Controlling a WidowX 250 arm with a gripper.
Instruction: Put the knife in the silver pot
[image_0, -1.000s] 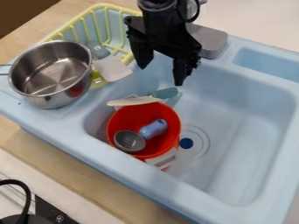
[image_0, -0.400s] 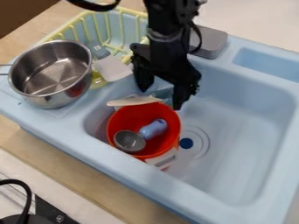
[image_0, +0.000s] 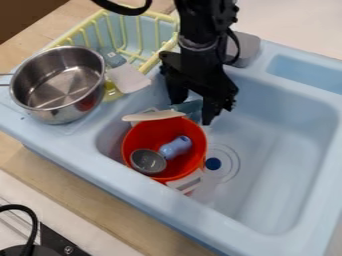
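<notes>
The black gripper (image_0: 192, 112) hangs over the sink's rear left part, just behind the red bucket, its two fingers apart. Between and behind them shows a teal piece (image_0: 191, 107), partly covered by the gripper; whether it is gripped or part of the knife I cannot tell. A cream, blade-like piece (image_0: 152, 116) lies across the bucket's back rim, left of the right fingertip. The silver pot (image_0: 63, 87) stands on the ledge left of the basin, empty inside, its handle pointing left.
In the light blue sink (image_0: 280, 150), the red bucket (image_0: 190, 129) holds a grey cup-shaped piece with a blue handle (image_0: 176, 147). Behind the pot is a yellow dish rack (image_0: 80, 35), and right of the pot a whitish spatula-like piece (image_0: 128, 78). A grey block (image_0: 247, 47) stands at the sink's back edge.
From its earlier height over the back of the basin, the gripper has come down towards the teal piece, then shifted slightly right. The pot and bucket have stayed put.
</notes>
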